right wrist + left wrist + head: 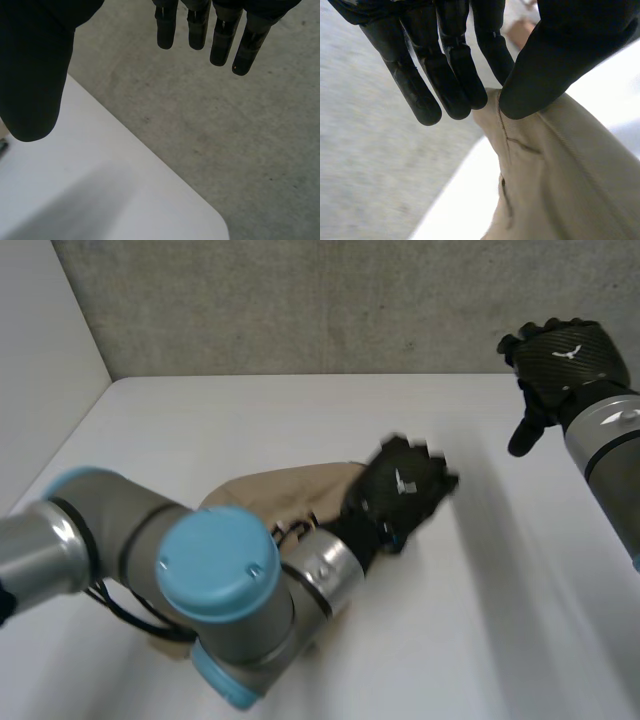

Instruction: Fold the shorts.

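One white table (300, 420), left hand (555, 65) seemingly pinching shorts (560, 175), right hand (565, 355) spread, grey floor (300, 300)

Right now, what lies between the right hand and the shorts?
The left hand and bare white table, as the head view shows. The right hand hangs open, holding nothing; the left hand pinches an edge of the shorts.

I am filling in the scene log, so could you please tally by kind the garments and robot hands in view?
shorts, beige: 1
hands, black: 2 (left hand, right hand)
Total: 3
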Motion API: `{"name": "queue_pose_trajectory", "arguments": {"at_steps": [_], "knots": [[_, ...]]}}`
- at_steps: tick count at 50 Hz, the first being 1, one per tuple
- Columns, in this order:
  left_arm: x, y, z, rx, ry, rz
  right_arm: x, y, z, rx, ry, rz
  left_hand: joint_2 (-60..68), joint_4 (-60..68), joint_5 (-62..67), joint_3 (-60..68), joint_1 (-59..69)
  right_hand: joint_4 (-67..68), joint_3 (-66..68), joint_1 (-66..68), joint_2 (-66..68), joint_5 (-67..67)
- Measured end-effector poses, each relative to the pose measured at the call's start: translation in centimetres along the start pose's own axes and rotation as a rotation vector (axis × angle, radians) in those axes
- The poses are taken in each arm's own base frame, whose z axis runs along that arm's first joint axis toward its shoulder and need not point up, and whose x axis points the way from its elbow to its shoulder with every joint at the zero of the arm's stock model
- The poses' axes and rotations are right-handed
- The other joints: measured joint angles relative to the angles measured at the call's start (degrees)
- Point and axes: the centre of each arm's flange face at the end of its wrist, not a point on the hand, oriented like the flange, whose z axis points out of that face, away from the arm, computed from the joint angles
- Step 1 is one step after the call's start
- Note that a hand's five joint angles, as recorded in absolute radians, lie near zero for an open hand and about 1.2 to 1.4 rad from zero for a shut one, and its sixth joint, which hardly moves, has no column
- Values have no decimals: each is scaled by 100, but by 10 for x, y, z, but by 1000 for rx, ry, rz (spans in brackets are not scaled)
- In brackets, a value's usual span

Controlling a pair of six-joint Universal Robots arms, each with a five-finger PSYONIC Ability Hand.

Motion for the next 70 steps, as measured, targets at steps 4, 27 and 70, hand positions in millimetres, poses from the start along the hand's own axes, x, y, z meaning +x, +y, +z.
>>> {"name": "queue_pose_trajectory", "arguments": {"at_steps": [4,27,70], "knots": [[24,19,-14,-76,101,-24,12,2,5,-2,33,0,-2872,-2754,-2595,-2681,-2960,0,0,0,0,0],[-52,-14,-69,-235,-330,-19,-23,24,-14,-45,-355,-199,-5655,-5617,-5340,-5509,-5318,0,0,0,0,0],[-57,59,-177,-738,-673,-381,-68,117,-24,-110,-492,-214,-34,-39,67,-39,-73,5433,5513,4345,5446,5159]]}}
